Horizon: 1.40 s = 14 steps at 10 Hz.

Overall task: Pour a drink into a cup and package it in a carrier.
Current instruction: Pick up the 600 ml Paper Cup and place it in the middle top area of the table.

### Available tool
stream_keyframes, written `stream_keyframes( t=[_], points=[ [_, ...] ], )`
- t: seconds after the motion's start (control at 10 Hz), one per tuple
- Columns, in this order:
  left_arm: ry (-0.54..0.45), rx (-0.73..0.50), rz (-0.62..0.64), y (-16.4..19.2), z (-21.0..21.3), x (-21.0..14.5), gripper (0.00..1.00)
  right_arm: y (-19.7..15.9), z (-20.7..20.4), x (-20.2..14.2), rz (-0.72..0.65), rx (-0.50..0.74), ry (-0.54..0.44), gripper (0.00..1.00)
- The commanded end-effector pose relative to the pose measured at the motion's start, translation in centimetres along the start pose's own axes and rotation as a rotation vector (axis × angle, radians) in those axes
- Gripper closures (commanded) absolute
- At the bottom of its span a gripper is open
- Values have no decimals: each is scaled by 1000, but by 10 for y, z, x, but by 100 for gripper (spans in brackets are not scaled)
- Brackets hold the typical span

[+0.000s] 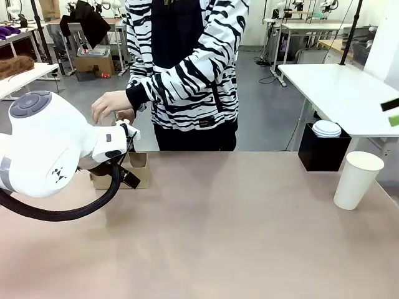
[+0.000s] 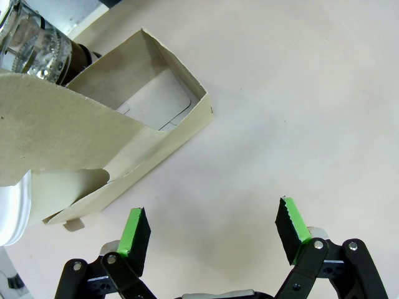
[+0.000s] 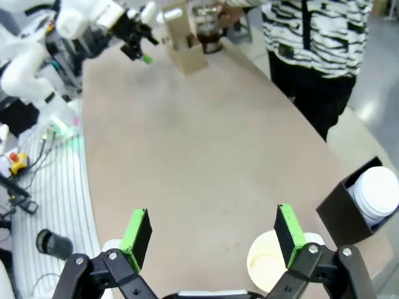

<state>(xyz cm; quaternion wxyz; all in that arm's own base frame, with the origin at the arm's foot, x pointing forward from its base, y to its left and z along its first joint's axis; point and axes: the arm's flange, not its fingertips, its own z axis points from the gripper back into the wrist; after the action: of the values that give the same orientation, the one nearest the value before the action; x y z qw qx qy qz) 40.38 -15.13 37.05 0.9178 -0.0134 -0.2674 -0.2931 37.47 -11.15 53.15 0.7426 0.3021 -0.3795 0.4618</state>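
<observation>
Beige table (image 1: 218,237): carrier (image 1: 140,171) far-left, cup (image 1: 357,179) right; white bench (image 1: 336,93) behind.

Bright, even overhead light threw soft shadows on the table (image 1: 249,237) and glints on the glass pot (image 2: 31,43); wrist-view edges curved.

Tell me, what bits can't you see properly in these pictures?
- Front view: the carrier is mostly hidden behind the left arm.
- Left wrist view: the glass pot is cut off by the top corner and partly covered by the carrier's flap, so how full it is stays unclear.
- Right wrist view: the cup sits partly behind the right tool.
</observation>
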Motion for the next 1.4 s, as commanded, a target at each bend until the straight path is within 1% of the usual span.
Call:
stream_keyframes(
  t=[0.0, 0.2, 0.3, 0.4, 0.7, 0.8, 0.9, 1.0, 1.1, 1.2, 1.3],
  points=[
    [0, -1, 0, 0, 0, 0, 0, -9, -5, -40, 57, 33, -83, 0],
    [0, -1, 0, 0, 0, 0, 0, -23, -12, -61, 43, 44, -117, 0],
    [0, -1, 0, 0, 0, 0, 0, -29, -18, -62, 11, 31, -121, 0],
    [0, -1, 0, 0, 0, 0, 0, -9, -4, -62, 34, 23, -86, 0],
    [0, -1, 0, 0, 0, 0, 0, -9, -4, -62, 34, 23, -86, 0],
    [0, -1, 0, 0, 0, 0, 0, -15, -10, -67, 14, 24, -74, 0],
    [0, -1, 0, 0, 0, 0, 0, -30, 20, -93, 17, 80, -230, 0],
    [0, -1, 0, 0, 0, 0, 0, -33, 39, -121, 52, 47, -311, 0],
    [0, -1, 0, 0, 0, 0, 0, -33, 49, -148, 80, 19, -385, 0],
    [0, -1, 0, 0, 0, 0, 0, -39, 54, -176, 87, -16, -469, 0],
    [0, -1, 0, 0, 0, 0, 0, -44, 51, -201, 93, -50, -517, 0]
  ],
)
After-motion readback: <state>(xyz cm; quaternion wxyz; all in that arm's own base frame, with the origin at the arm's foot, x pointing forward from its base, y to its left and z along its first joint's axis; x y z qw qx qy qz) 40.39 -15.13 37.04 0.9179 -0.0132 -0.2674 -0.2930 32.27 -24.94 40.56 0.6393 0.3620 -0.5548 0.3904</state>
